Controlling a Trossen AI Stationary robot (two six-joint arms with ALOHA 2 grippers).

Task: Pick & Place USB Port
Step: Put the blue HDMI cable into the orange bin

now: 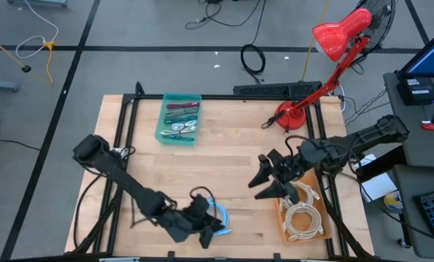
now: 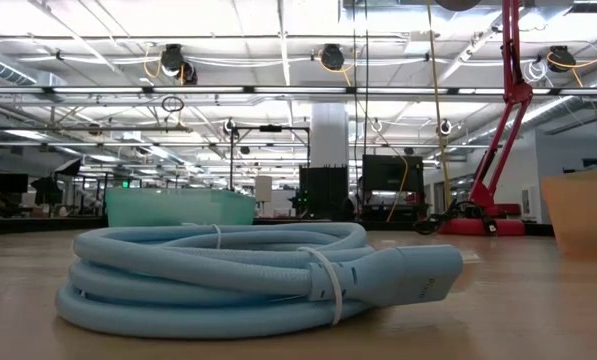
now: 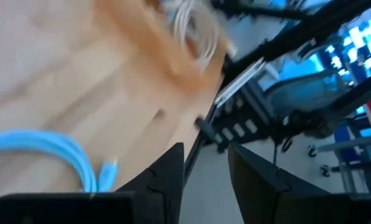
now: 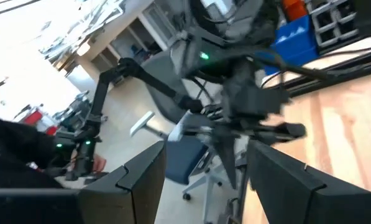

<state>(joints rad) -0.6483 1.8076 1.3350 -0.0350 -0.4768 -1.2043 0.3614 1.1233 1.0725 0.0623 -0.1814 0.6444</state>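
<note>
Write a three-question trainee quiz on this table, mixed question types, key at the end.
1. True or false: the blue cable coil lies inside the teal tray.
2. Which gripper is nearer the blue cable coil? A) left gripper B) right gripper
3. Fill in: the white cables lie in the ___ bin by the table's right edge.

Key:
1. False; it lies on the bare wooden table near the front edge.
2. A; it sits right beside the coil, holding nothing, jaws apart.
3. Orange.
</note>
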